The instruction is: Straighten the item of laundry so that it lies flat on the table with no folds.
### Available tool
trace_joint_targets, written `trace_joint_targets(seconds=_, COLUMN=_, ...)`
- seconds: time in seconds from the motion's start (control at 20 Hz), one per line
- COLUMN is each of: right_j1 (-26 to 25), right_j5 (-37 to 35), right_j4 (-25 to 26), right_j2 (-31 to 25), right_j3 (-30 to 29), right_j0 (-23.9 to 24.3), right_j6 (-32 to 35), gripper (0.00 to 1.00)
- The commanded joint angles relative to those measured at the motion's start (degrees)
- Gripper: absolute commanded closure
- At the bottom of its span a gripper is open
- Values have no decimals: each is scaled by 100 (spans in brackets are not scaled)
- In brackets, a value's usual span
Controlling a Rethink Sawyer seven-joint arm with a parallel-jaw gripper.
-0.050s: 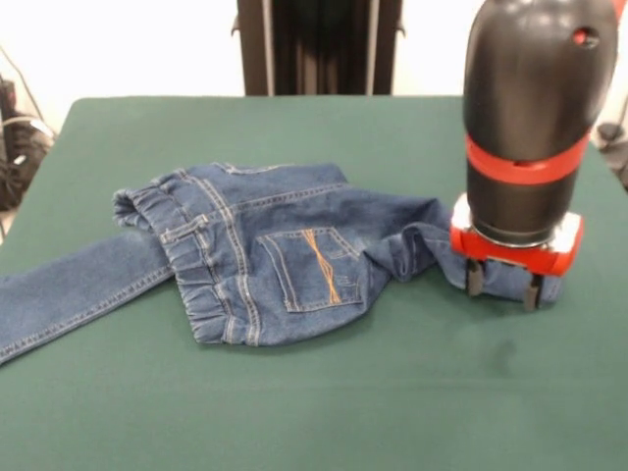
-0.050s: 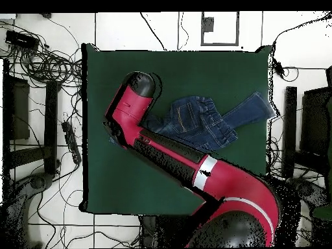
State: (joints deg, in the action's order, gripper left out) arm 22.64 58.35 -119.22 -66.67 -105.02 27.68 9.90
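The item of laundry (image 1: 275, 245), blue jeans, lies rumpled mid-table (image 1: 324, 392), back pocket with orange stitching facing up and waistband bunched. One leg (image 1: 69, 294) stretches flat toward the left edge. The other leg (image 1: 417, 240) is twisted and runs right, ending under my gripper (image 1: 502, 285). The gripper stands low on that leg's end, its fingers (image 1: 475, 278) apart with denim showing between them. In the overhead view the jeans (image 2: 194, 120) lie right of centre on the table (image 2: 194, 71). There the arm's end (image 2: 139, 84) hides the gripper.
Tangled cables (image 2: 39, 58) lie on the floor beside the table in the overhead view, and dark equipment (image 2: 290, 130) stands off its other side. The straight leg (image 2: 253, 109) reaches close to the table's edge.
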Motion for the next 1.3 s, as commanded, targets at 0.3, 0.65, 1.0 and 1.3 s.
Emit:
trace_joint_targets(seconds=0.3, right_j1=-627, right_j5=1635, right_j4=-344, right_j2=-427, right_j3=558, right_j0=163, right_j6=-2888, gripper=0)
trace_joint_targets(seconds=0.65, right_j1=-755, right_j5=1948, right_j4=76, right_j2=-370, right_j3=892, right_j0=271, right_j6=-3685, gripper=0)
trace_joint_targets(seconds=1.0, right_j1=-752, right_j5=2129, right_j4=114, right_j2=-386, right_j3=1021, right_j0=307, right_j6=-4050, gripper=0)
trace_joint_targets(seconds=1.3, right_j1=-716, right_j5=2237, right_j4=79, right_j2=-373, right_j3=1043, right_j0=427, right_j6=-4456, gripper=0)
